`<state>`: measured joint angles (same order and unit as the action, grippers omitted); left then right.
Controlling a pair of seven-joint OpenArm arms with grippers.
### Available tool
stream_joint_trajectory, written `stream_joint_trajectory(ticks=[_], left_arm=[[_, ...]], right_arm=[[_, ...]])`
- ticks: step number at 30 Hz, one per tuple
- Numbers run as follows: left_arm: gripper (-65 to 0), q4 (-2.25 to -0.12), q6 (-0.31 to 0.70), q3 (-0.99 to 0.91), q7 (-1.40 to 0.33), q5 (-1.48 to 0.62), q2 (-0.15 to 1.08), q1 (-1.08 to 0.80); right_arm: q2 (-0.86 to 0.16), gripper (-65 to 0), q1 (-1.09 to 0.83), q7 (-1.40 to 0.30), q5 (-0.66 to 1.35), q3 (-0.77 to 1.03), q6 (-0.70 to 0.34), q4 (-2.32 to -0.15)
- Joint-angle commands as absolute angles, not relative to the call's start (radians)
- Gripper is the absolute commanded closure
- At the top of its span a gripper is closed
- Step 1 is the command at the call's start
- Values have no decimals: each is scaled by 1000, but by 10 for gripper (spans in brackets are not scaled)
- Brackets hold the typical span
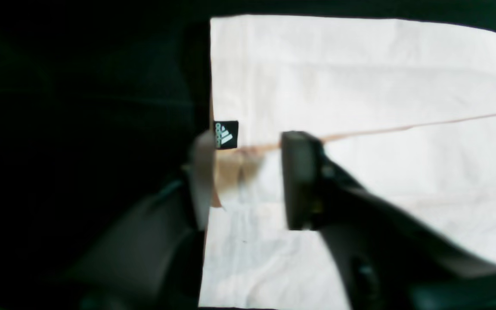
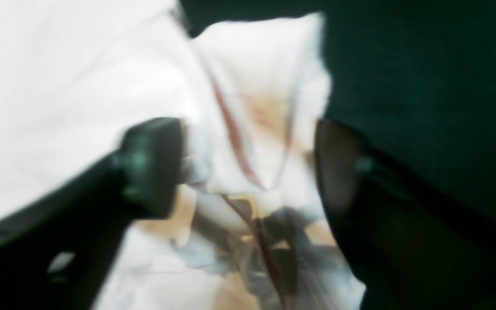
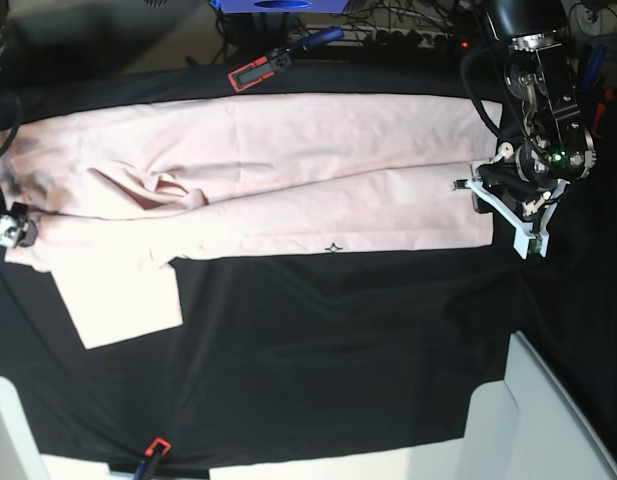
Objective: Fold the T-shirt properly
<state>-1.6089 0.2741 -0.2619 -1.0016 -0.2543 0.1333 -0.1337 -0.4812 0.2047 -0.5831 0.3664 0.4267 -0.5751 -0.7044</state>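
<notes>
The pale pink T-shirt (image 3: 288, 170) lies plain side up across the black table cloth, folded into a long band, with one sleeve (image 3: 123, 300) sticking out toward the front left. My left gripper (image 1: 248, 181) is open, its jaws straddling the shirt's hem edge beside a small black brand tag (image 1: 225, 134). In the base view the left gripper (image 3: 485, 200) sits at the shirt's right end. My right gripper (image 2: 248, 168) is open, jaws wide apart around bunched fabric at the shirt's other end. It shows only partly at the base view's left edge (image 3: 8, 232).
A red-and-black tool (image 3: 258, 70) lies on the black cloth (image 3: 338, 350) behind the shirt. A white bin (image 3: 548, 420) stands at the front right. An orange clip (image 3: 153, 447) sits at the cloth's front edge. Cables and a blue box (image 3: 278, 5) are at the back.
</notes>
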Motion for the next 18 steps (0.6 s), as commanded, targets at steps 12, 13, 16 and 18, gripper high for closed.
stream_joint_trajectory(ticks=[12, 13, 16, 18], left_arm=[[-304, -1756, 272, -280, -995, -255, 171, -97], [-304, -1768, 272, -280, -995, -252, 174, -97], [-304, -1770, 272, -280, -995, -252, 179, -97], [-304, -1765, 272, -280, -995, -252, 179, -99]], right_arm=[[-504, -556, 217, -631, 375, 513, -582, -869], [-504, -559, 222, -647, 375, 513, -582, -900], [-504, -564, 282, -674, 374, 492, -582, -935], [-504, -564, 340, -670, 374, 406, -582, -897]])
